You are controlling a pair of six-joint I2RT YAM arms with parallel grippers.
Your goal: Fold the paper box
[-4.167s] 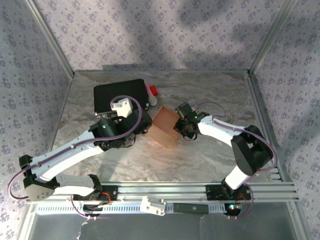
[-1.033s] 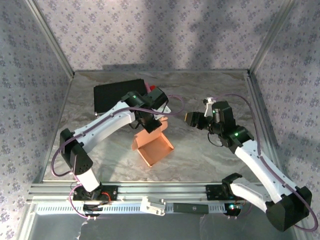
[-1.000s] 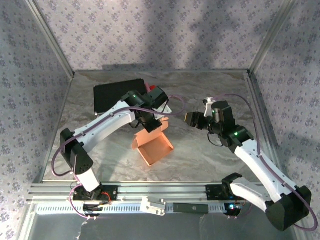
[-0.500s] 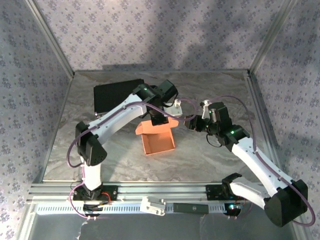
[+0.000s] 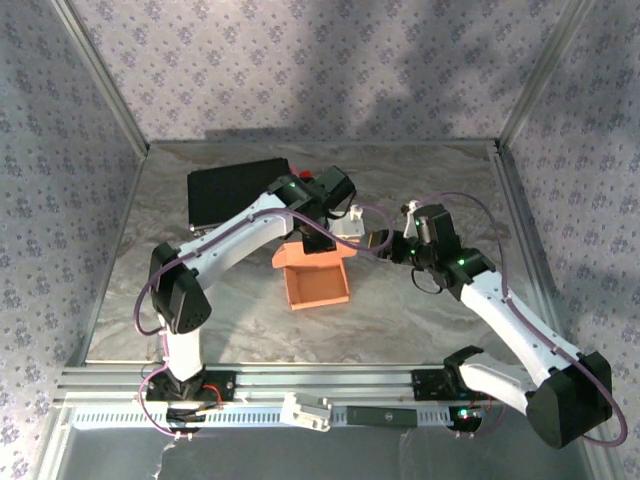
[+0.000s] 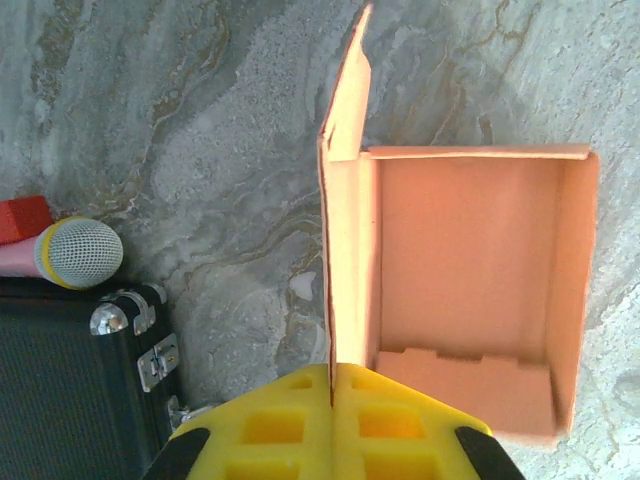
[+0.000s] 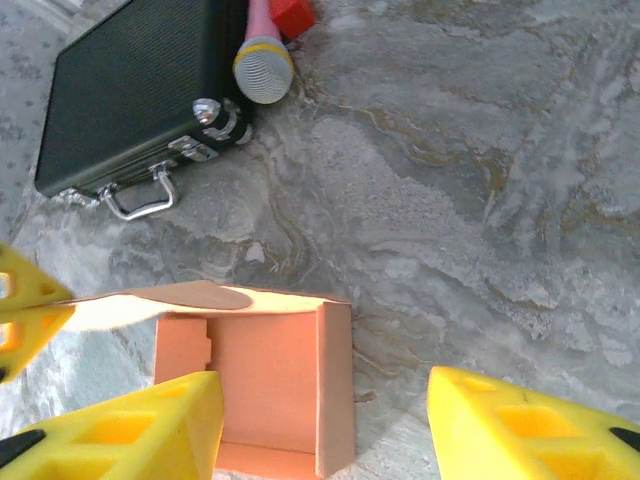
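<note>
One paper box sits open side up near the middle of the marbled table, nearer to me than the one black case, which lies flat at the far left with its latches and handle facing the box. One toy microphone, with a mesh head, a yellow ring and a pink handle, lies against the case's edge, and one small red piece is at its handle end. I count two grippers. From the left wrist camera I see the left gripper with its yellow pads pressed together on the box's upright side flap, which stands on edge above the tray-like body. The right gripper has its jaws spread with nothing between them; it hangs in the air to the right of the box, clear of the cardboard.
</note>
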